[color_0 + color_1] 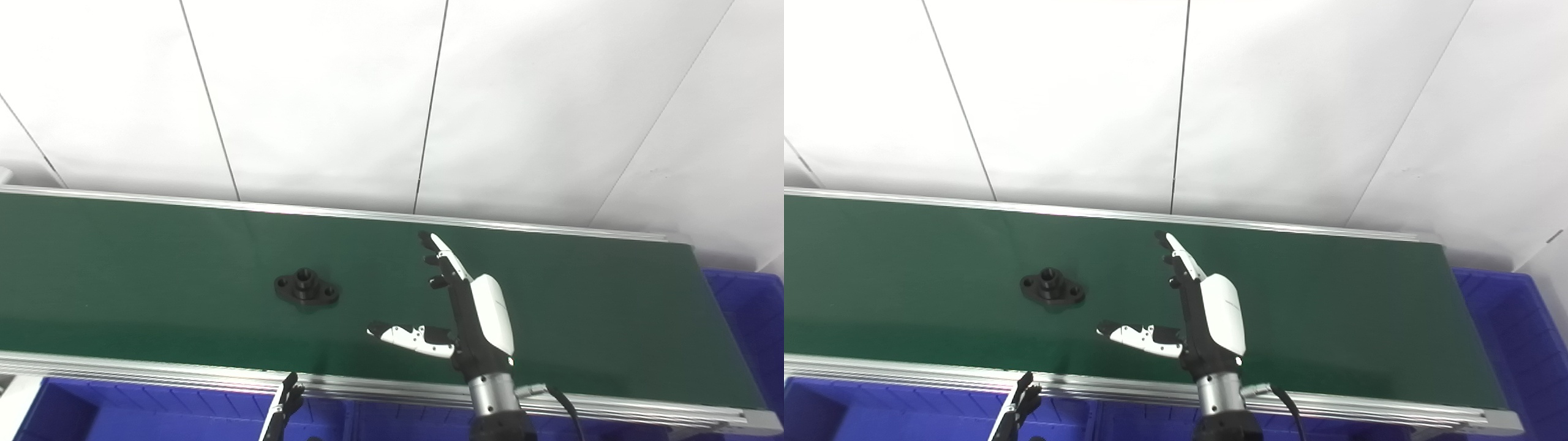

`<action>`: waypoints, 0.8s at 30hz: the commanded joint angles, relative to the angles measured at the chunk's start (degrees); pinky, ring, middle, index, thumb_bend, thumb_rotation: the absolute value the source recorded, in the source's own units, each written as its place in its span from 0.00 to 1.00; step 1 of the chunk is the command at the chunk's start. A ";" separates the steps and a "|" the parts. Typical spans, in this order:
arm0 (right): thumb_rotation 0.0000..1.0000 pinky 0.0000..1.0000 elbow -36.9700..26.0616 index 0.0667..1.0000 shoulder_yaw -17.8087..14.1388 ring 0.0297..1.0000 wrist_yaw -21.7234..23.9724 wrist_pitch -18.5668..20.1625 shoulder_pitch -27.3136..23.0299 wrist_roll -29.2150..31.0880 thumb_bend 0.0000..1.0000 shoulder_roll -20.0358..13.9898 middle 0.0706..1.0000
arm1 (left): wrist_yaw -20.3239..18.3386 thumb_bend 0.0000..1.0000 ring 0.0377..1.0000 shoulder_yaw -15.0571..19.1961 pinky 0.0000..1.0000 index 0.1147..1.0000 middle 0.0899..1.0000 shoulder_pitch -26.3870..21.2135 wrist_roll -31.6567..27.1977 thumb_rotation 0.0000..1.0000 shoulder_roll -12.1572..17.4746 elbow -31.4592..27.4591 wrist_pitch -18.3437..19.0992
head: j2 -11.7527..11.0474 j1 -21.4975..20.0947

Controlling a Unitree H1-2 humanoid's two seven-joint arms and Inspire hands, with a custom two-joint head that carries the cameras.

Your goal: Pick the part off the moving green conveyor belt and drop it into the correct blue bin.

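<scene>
- Reaching out over the green conveyor belt (551, 294), the right hand (471, 312) is spread wide and holds nothing: its fingers (446, 254) point toward the far rail and its thumb (404, 335) juts sideways to its left.
- Lying flat on the belt, the part (306, 289) is a black flanged piece with a raised round hub in the middle and a hole in each ear; it sits to the left of the right hand, well apart from the thumb tip and untouched.
- Showing only as dark fingertips at the lower edge of the view, the left hand (288, 401) sits below the belt's near rail, on the near side of the part; I cannot tell whether it is open or closed.
- Running under the near rail, beneath both wrists, is a blue bin (122, 410).
- Sitting past the belt's end, far to the right of the right hand, is another blue bin (750, 324).
- Standing beyond the fingers, behind the belt, is a white panelled wall (318, 104).
</scene>
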 commanded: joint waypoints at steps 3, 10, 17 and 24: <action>0.47 0.68 2.33 0.89 1.05 0.81 -1.58 2.57 -4.78 -4.95 0.93 0.28 0.86 | -0.07 0.61 0.94 -0.54 1.00 0.98 0.94 0.43 -0.66 0.91 0.04 -1.81 -0.46 | 0.05 0.18; 0.49 0.68 8.07 0.88 3.53 0.81 -1.11 6.35 -11.19 -12.15 0.93 -1.15 0.84 | 0.13 0.61 0.93 -0.89 0.96 0.98 0.93 0.26 -0.79 0.90 -0.08 -1.56 -0.46 | 0.05 0.53; 0.49 0.70 12.89 0.85 7.38 0.78 1.34 10.18 -17.14 -18.50 0.94 -3.18 0.83 | 1.10 0.61 0.92 -1.32 0.95 0.97 0.92 0.67 -0.51 0.89 -1.29 -1.14 -0.70 | -0.05 1.18; 0.52 0.69 17.14 0.82 10.14 0.77 4.43 11.91 -21.51 -21.05 0.95 -4.18 0.81 | 1.98 0.59 0.92 -2.17 0.92 0.96 0.91 0.91 0.42 0.89 -1.92 -0.53 -1.87 | 0.37 2.05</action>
